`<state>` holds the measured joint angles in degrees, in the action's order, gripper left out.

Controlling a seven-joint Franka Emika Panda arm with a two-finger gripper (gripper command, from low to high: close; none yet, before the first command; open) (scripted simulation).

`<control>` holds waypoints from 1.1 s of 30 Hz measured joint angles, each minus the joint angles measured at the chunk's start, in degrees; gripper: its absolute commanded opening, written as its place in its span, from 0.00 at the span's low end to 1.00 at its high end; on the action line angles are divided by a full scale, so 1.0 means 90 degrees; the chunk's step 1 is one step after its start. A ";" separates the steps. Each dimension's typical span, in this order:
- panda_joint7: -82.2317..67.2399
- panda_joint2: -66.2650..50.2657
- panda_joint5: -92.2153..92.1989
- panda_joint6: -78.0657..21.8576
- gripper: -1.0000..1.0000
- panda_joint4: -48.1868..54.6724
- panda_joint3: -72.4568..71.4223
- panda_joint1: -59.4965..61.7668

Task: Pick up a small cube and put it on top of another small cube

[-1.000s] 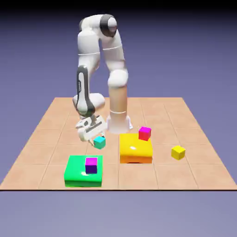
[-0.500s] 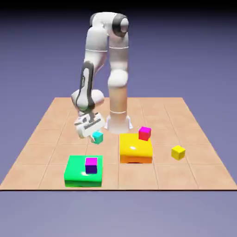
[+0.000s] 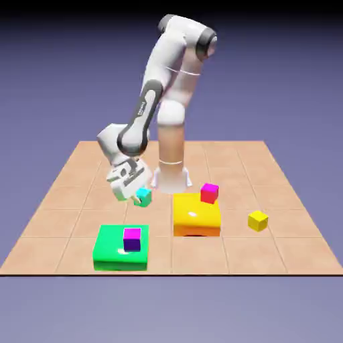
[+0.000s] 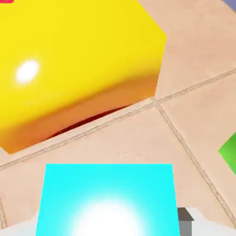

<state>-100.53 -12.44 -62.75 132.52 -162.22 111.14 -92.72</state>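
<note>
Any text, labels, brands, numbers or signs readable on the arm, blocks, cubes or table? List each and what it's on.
Arm link: small marks on its dark strip, too small to read.
Cubes, flat blocks and table: no text that can be read.

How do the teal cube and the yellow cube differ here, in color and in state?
The teal cube is cyan; the yellow cube is plain yellow.
The teal cube is gripped between the jaws, while the yellow cube rests on the tabletop, untouched.
Both are small, plain cubes of similar size.
</note>
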 measured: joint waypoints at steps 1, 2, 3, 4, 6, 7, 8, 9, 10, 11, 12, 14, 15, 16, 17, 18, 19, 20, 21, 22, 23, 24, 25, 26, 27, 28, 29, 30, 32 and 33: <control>0.0276 0.0169 0.0175 0.0096 0.00 0.0167 -0.0137 -0.0231; 0.0552 0.0339 0.0349 0.0192 0.00 0.0333 -0.0275 -0.0462; 0.0828 0.0508 0.0524 0.0288 0.00 0.0500 -0.0412 -0.0692; 0.1104 0.0677 0.0699 0.0384 0.00 0.0666 -0.0549 -0.0921; 0.1646 0.1024 0.1043 0.0661 0.00 0.0877 -0.0819 -0.1475; 0.1912 0.1200 0.1212 0.0843 0.00 0.0920 -0.0949 -0.1732; 0.2177 0.1376 0.1381 0.1025 0.00 0.0963 -0.1051 -0.2081; 0.2443 0.1551 0.1550 0.1207 0.00 0.1006 -0.1222 -0.2263; 0.2708 0.1728 0.1720 0.1390 0.00 0.1048 -0.1352 -0.2357; 0.2974 0.1905 0.1889 0.1572 0.00 0.1091 -0.1484 -0.2555; 0.3239 0.2081 0.2059 0.1754 0.00 0.1134 -0.1616 -0.2764; 0.3771 0.2434 0.2398 0.2118 0.00 0.1220 -0.1881 -0.3229; 0.4037 0.2610 0.2568 0.2301 0.00 0.1263 -0.2014 -0.3460; 0.4275 0.2778 0.2723 0.2517 0.00 0.1236 -0.2130 -0.3677; 0.4461 0.2931 0.2849 0.2794 0.00 0.1082 -0.2219 -0.3868; 0.4551 0.3062 0.2940 0.3033 0.00 0.0944 -0.2234 -0.4070; 0.4437 0.3102 0.2931 0.3104 0.00 0.0892 -0.2119 -0.4201; 0.4436 0.3102 0.2931 0.3104 0.00 0.0892 -0.2119 -0.4201; 0.4458 0.3205 0.2989 0.3215 0.00 0.0910 -0.1900 -0.4431; 0.4480 0.3309 0.3047 0.3326 0.00 0.0929 -0.1680 -0.4662; 0.4502 0.3412 0.3105 0.3437 0.00 0.0947 -0.1461 -0.4893; 0.4523 0.3515 0.3163 0.3548 0.00 0.0965 -0.1241 -0.5123; 0.4545 0.3619 0.3221 0.3659 0.00 0.0983 -0.1022 -0.5354; 0.4567 0.3722 0.3279 0.3770 0.00 0.1002 -0.0803 -0.5584; 0.4589 0.3825 0.3337 0.3881 0.00 0.1020 -0.0583 -0.5815; 0.4611 0.3928 0.3395 0.3992 0.00 0.1038 -0.0364 -0.6045; 0.4632 0.4032 0.3453 0.4103 0.00 0.1057 -0.0144 -0.6276; 0.4654 0.4135 0.3511 0.4214 0.00 0.1075 0.0075 -0.6507; 0.4698 0.4342 0.3628 0.4436 0.00 0.1111 0.0514 -0.6968; 0.4720 0.4445 0.3686 0.4547 0.00 0.1130 0.0733 -0.7198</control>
<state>-58.05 27.57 -29.58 173.44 -152.05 117.74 -157.50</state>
